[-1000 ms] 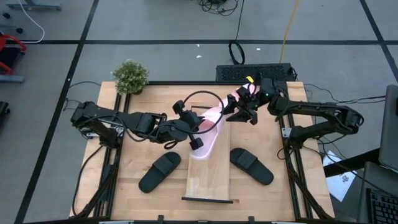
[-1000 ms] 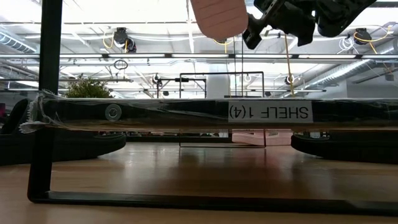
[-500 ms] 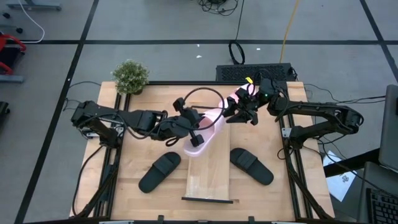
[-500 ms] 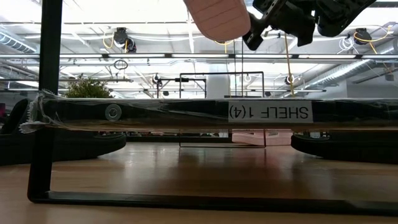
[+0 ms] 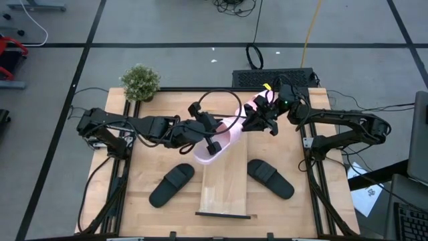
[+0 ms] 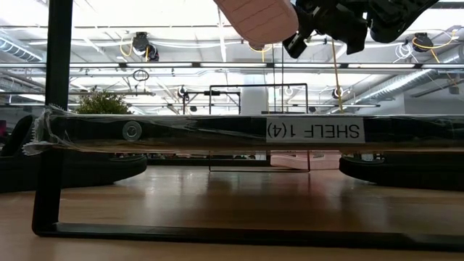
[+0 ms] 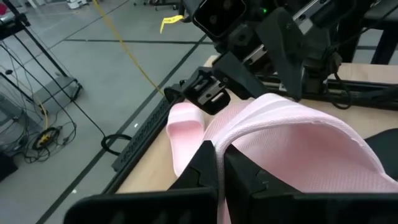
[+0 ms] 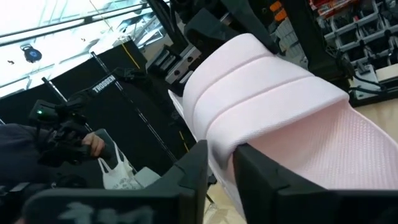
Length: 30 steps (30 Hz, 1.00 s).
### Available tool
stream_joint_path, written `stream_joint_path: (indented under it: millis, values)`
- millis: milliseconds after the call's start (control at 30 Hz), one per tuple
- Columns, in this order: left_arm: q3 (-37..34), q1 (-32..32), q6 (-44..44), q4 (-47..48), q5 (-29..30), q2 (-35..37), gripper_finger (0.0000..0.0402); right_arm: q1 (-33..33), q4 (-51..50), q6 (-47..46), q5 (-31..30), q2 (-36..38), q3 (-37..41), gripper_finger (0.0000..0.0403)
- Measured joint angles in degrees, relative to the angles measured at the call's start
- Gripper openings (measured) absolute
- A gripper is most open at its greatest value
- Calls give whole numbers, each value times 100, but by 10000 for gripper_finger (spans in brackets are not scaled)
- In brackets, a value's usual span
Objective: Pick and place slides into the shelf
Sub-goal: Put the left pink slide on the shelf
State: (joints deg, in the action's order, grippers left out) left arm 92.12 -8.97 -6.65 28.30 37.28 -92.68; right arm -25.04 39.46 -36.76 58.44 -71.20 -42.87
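Four slides are counted: two black ones lying flat, angled diagonally, and two pink ones, one held aloft between the left gripper and the right gripper above the shelf, the other lying on the table at the back.

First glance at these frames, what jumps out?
Both arms meet over the far end of the shelf, both at the same pink slide held aloft: the left gripper has jaws shut on the nearer slide's strap, the right gripper closing on the same strap. Two black slides lie on the table either side of the shelf.

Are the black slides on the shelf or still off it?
Off: both black slides lie on the table beside the shelf.
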Motion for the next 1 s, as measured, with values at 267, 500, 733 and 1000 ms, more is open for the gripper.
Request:
stream_joint_path:
  millis: [267,500,733,1000]
  values:
    - [0,2,-148,-9,-19,0,3,2,-19,311,-101,4,-2,6]
    - [0,-61,-256,98,-183,0,34,-179,58,361,-97,17,-2,3]
    - [1,-258,-457,595,-255,53,58,-569,40,361,-134,193,-4,1]
    - [4,-589,-768,696,-364,410,62,-1154,50,400,-258,290,-4,1]
